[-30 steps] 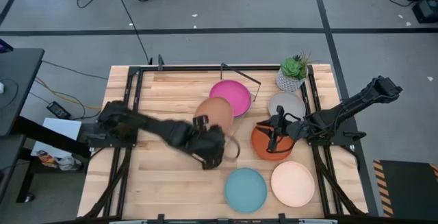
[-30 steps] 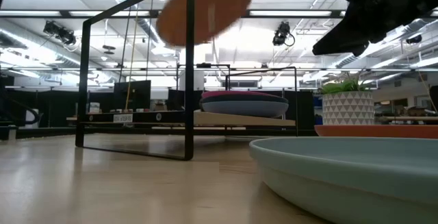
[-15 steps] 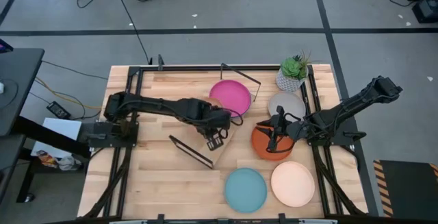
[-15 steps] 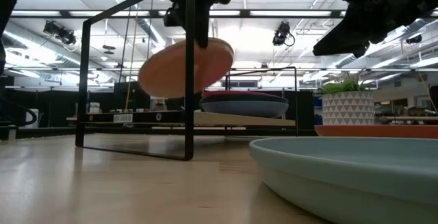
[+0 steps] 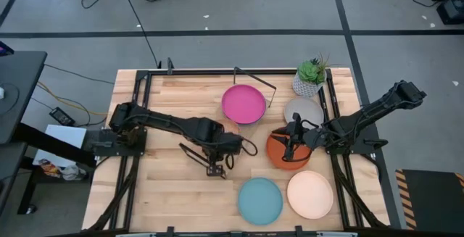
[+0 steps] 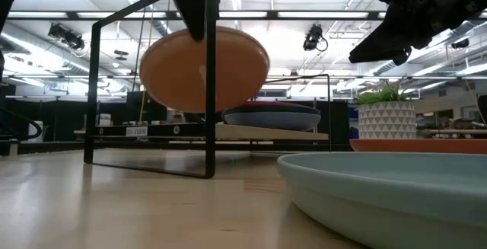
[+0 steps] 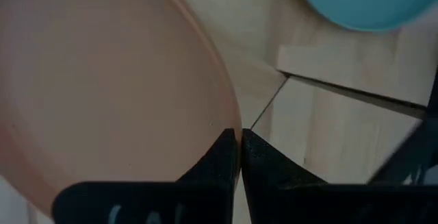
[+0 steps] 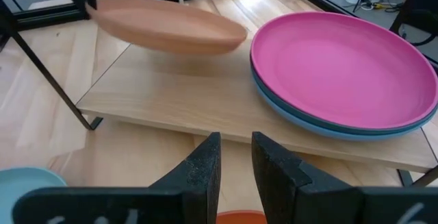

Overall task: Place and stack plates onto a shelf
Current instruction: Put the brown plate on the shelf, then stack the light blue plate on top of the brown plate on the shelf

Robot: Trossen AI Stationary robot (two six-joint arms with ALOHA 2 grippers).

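My left gripper [image 7: 239, 142] is shut on the tan plate [image 8: 164, 25], which hovers over the bare half of the shelf's wood plank [image 8: 178, 97]. In the high view the left arm [image 5: 217, 146] covers most of that plate. The pink plate [image 5: 244, 104] lies on a dark teal plate [image 8: 328, 125] on the plank's other half. My right gripper [image 8: 236, 159] waits, narrowly open, well above the orange plate [image 5: 279, 156]. The grey plate [image 5: 304, 110], light teal plate [image 5: 260, 200] and cream plate [image 5: 310, 194] lie flat on the table. My left gripper pinches the tan plate's rim [image 7: 229, 118] between its two fingers, one on each face. The fingers reach down from above [image 6: 196, 5]. The plate hangs lifted clear and tilted, its underside [image 6: 204, 70] turned toward the table's near edge.
The shelf's black wire end frames [image 6: 209, 81] [image 5: 255, 79] stand at both ends of the plank. A potted plant [image 5: 312, 77] sits at the far right corner. Black rails [image 5: 141, 99] run along the table's left and right sides.
My left gripper has carried the tan plate down from high above the shelf to just over the plank and a little toward the near edge. The plate has tipped more steeply, its underside now toward the near edge.
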